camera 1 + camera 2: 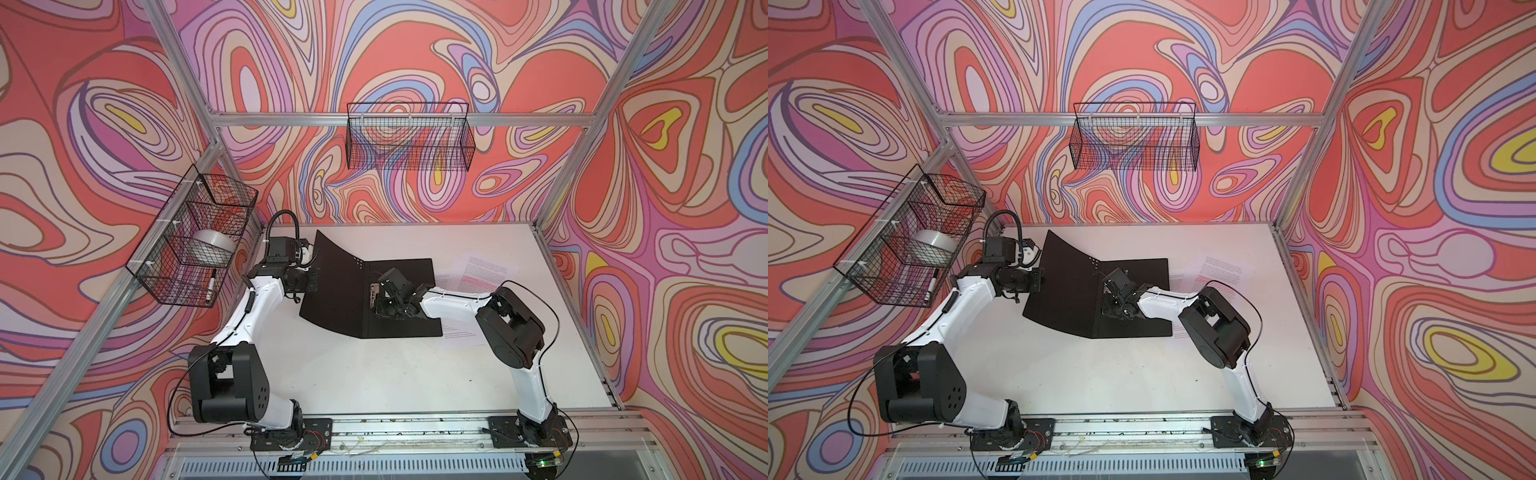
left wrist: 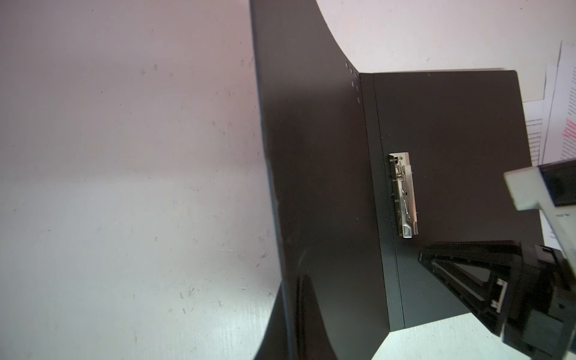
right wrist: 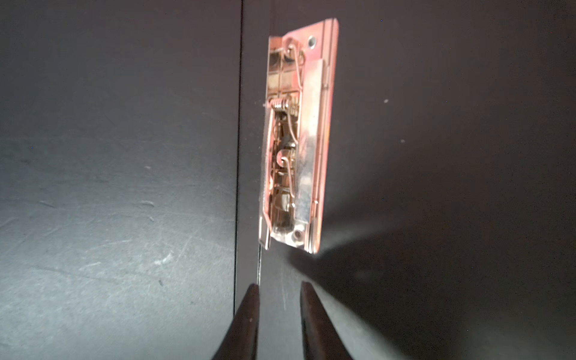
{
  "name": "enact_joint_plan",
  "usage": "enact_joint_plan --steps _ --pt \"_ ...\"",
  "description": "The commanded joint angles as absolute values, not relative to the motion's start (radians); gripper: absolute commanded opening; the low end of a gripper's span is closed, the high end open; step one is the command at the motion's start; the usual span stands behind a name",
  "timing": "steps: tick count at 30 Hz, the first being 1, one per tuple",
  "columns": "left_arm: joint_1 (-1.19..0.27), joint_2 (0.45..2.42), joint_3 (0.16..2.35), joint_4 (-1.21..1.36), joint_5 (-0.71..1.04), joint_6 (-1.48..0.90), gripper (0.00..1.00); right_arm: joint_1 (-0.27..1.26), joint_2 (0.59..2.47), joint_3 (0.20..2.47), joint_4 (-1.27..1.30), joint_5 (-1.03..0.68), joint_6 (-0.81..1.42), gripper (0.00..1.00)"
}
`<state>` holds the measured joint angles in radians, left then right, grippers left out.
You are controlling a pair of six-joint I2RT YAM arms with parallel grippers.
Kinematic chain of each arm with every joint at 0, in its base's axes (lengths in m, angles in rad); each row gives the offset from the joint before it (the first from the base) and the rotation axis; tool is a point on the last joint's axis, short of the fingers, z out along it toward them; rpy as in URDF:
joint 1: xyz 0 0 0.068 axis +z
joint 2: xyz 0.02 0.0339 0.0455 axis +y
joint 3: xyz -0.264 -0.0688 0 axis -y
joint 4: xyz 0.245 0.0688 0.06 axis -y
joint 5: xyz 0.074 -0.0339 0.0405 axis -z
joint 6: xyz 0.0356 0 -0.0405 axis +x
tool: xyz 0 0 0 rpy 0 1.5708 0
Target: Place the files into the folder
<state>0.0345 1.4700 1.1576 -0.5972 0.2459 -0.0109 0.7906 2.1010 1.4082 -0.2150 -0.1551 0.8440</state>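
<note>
Beside the folder [image 1: 340, 291] — files [image 1: 482, 270], perhaps partly beneath.

Open folder [image 1: 340, 291], black inside up, left cover raised; files [image 1: 484, 270] partly beneath.

The folder [image 2: 452, 131] showed you a black inside, matt, plastic-looking and finely scratched. On the folder, by its spine fold, the clip [image 3: 296, 140] was bright bare metal, glossy, with thin wire springs. Beside the folder the files [image 1: 482, 270] were matt white paper. Under it the desk [image 1: 374, 374] was smooth, white and scuffed. Over the folder, the right gripper [image 3: 279, 288] had dark, smooth fingers [image 3: 247, 324].
</note>
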Motion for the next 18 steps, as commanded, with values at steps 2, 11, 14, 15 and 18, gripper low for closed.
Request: enact_joint_plan --steps 2,11,14,15,18 --pt "0.04 1.466 1.143 -0.725 0.171 0.07 0.0 0.776 2.122 1.417 -0.154 -0.19 0.854 0.24" --pt "0.04 1.465 1.152 -0.735 0.189 0.073 0.0 0.761 2.157 1.432 -0.125 -0.226 0.868 0.23" --pt "0.04 1.466 1.154 -0.738 0.192 0.072 0.0 0.757 2.167 1.43 -0.115 -0.231 0.871 0.22" --pt "0.04 1.465 1.154 -0.738 0.19 0.071 0.0 0.756 2.17 1.428 -0.11 -0.233 0.873 0.21" --pt "0.04 1.469 1.154 -0.736 0.19 0.071 0.0 0.751 2.177 1.424 -0.095 -0.239 0.877 0.2"
